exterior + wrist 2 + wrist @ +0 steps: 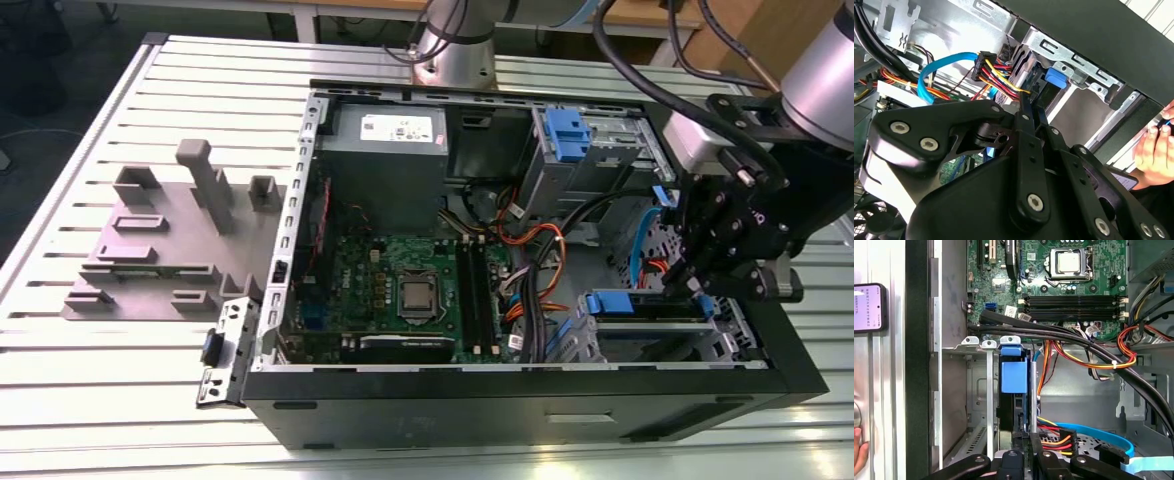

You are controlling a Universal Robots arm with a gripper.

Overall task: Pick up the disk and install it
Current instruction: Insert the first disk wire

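The disk sits edge-on in the drive cage (657, 327) at the near corner of the open computer case, on the exterior view's right. Its blue carrier front (614, 302) faces the motherboard; the carrier also shows in both wrist views (1014, 374) (1055, 77). My gripper (690, 280) reaches down into the cage from the exterior view's right. Its two black fingers (1024, 112) lie close together along either side of the dark drive body, and the gripper (1023, 415) appears shut on it. Most of the drive's silver face is hidden by the cage rails (989, 390).
Black, orange and blue cables (1089, 352) cross just beside the cage. The motherboard (400, 290) and a grey metal box (387, 140) fill the case's other half. Another blue tab (566, 135) sits at the far bay. A hand (1154, 150) and a phone (869, 307) are outside the case wall.
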